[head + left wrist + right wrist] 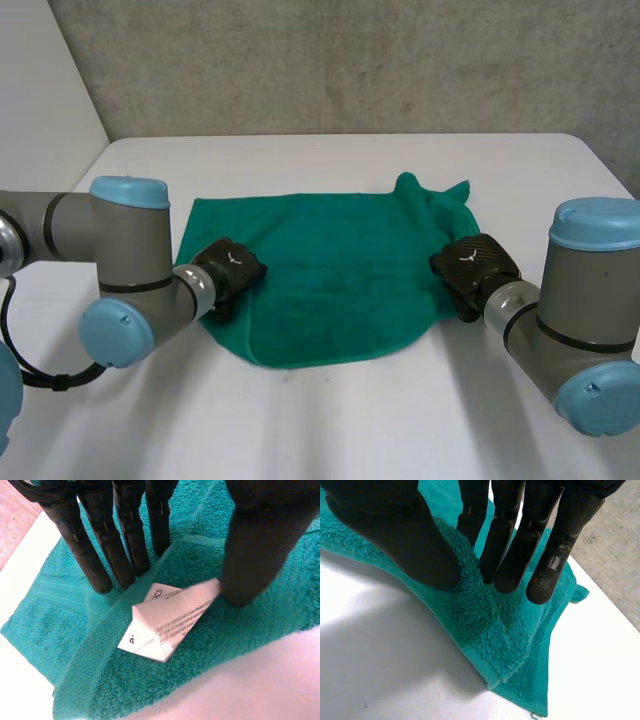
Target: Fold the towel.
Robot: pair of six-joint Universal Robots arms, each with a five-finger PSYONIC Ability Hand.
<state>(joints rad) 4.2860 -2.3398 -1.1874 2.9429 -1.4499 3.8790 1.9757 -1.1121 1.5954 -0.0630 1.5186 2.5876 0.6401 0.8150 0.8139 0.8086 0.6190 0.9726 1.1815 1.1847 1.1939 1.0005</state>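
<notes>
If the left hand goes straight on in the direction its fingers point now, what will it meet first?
The green towel: the left hand points its straight fingers down at it, tips apparently touching, near the white label. Depth is unclear, but nothing else lies in that line.

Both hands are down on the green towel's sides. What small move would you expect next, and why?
Probably a short lift of both hands. The right hand pinches a ridge of the towel at one side edge, the left hand sits at the opposite edge by a white label, and the cloth between lies flat on the table.
</notes>
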